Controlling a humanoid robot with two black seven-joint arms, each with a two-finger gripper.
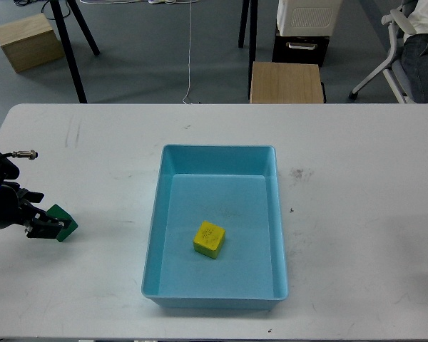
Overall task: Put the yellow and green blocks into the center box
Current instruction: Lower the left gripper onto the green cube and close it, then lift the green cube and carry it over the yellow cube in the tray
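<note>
At the green block (pixel 61 223) at the table's left edge, left gripper (pixel 48 226) sits well left of the center box (pixel 154 235).

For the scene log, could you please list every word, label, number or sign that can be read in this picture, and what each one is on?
No text can be read.
Yellow block in the blue tray: a faint mark on its top face, too blurred to read.
Green block at the left gripper: no marking visible.
White table: only small dark smudges, not writing.
</note>
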